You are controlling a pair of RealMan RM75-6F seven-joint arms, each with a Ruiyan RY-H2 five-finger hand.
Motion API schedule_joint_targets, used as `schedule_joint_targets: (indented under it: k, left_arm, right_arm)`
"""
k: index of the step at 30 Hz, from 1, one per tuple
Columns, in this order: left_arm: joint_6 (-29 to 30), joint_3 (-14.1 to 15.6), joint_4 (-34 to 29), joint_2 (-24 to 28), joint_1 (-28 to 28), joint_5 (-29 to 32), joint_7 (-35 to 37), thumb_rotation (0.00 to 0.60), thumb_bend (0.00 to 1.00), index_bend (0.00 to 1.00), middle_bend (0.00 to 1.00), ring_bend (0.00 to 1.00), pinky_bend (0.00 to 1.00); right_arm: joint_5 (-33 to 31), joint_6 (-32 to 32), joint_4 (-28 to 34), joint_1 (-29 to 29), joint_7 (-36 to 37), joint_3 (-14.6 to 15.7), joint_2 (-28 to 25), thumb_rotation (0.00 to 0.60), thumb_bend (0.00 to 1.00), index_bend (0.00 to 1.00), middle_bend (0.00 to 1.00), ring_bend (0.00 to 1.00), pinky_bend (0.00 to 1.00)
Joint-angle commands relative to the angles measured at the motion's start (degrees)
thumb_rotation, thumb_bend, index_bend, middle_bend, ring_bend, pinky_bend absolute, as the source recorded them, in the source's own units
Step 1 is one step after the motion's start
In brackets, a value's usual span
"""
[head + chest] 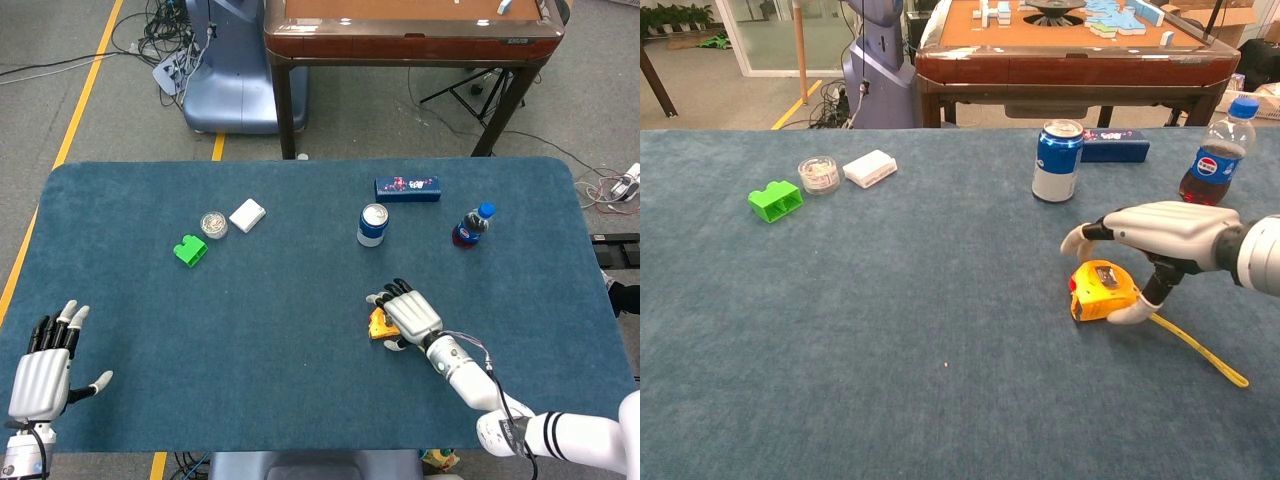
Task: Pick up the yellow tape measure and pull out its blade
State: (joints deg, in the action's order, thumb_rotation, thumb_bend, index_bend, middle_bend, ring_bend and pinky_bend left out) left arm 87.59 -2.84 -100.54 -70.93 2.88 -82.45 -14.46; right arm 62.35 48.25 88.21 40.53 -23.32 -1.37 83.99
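blue tabletop (890, 330); right hand (1160, 235) fingers (1090, 232) spread over yellow tape measure (1102, 290)

You could make out only one mark for certain: the round red, white and blue Pepsi logo on the bottle (1217, 152). The blue can (1055, 161) carried white markings too small to read, and the print on the blue box (407, 188) was just as illegible.
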Motion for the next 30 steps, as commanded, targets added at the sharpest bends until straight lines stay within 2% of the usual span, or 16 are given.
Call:
schedule_joint_targets:
  k: [1,8,23,30]
  left_arm:
    - [0.05,0.05,-0.06,-0.01,-0.09,0.05,0.03,0.600,0.13,0.00,0.00,0.00,0.00]
    - [-0.07,0.10,-0.16,-0.14,-0.05,-0.02,-0.10,0.600,0.13,0.00,0.00,0.00,0.00]
    - [-0.32,-0.04,0.16,0.10,0.04,0.24,0.33,0.600,0.13,0.00,0.00,0.00,0.00]
    - [-0.47,0.05,0.70,-0.07,-0.03,0.28,1.11,0.600,0.13,0.00,0.00,0.00,0.00]
  right_arm:
    - [0.12,-0.07,0.37,-0.16,-0.09,0.38,-0.43,0.600,0.28,0.21,0.25,0.12,0.00]
    - [-0.59,0.48,2.33,-1.09,-1.56,1.93,-1.92,0.600,0.28,0.22,0.25,0.12,0.00]
    - [-2.96,0.15,1.13,-0.03,-2.49,0.37,0.32,0.600,0.28,0.22,0.28,0.16,0.02]
    - [-4.08,0.55,1.21,0.04,-3.56,0.52,0.45,0.600,0.39,0.28,0.33,0.20,0.04]
